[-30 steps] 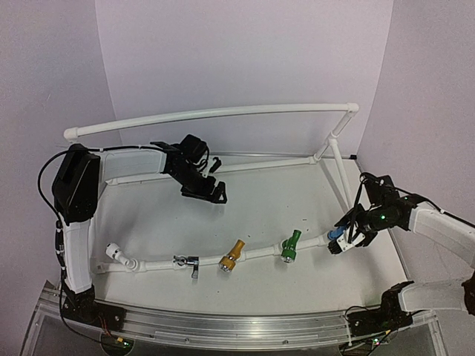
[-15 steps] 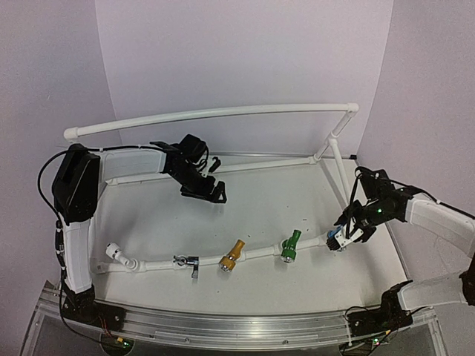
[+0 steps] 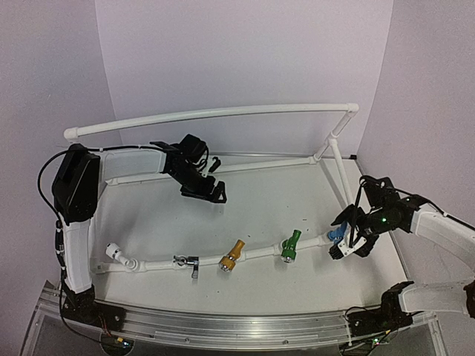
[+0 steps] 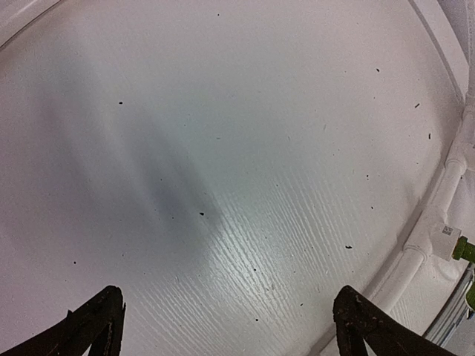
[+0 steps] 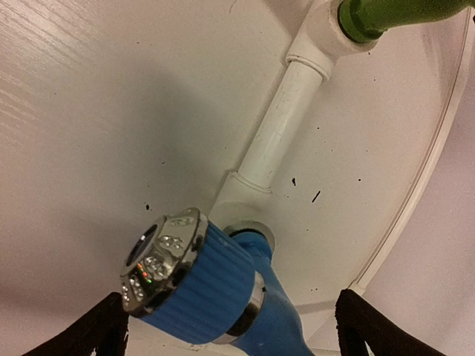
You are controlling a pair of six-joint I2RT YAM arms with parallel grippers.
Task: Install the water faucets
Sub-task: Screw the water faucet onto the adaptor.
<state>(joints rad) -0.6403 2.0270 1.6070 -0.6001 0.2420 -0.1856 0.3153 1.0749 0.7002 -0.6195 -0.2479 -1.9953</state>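
right gripper (image 5: 228, 315) gapes wide either side of the blue faucet (image 5: 204, 285); left gripper (image 4: 228, 319) spread apart above the table (image 4: 223, 133).

Five faucets (image 3: 231, 255) sit along the near pipe (image 3: 159, 263).

Left gripper (image 4: 226, 334): dark fingertips (image 4: 93, 326) spread wide, only tips showing at near edge. White counter (image 4: 245, 111) between and beyond them, speckled with small dark flecks, soft grey shadow (image 4: 159, 189) left of centre. White pipe (image 4: 449, 185) runs along right side. Labelled joint (image 4: 434, 236) on it touches green faucet (image 4: 466, 251), mostly cut off.
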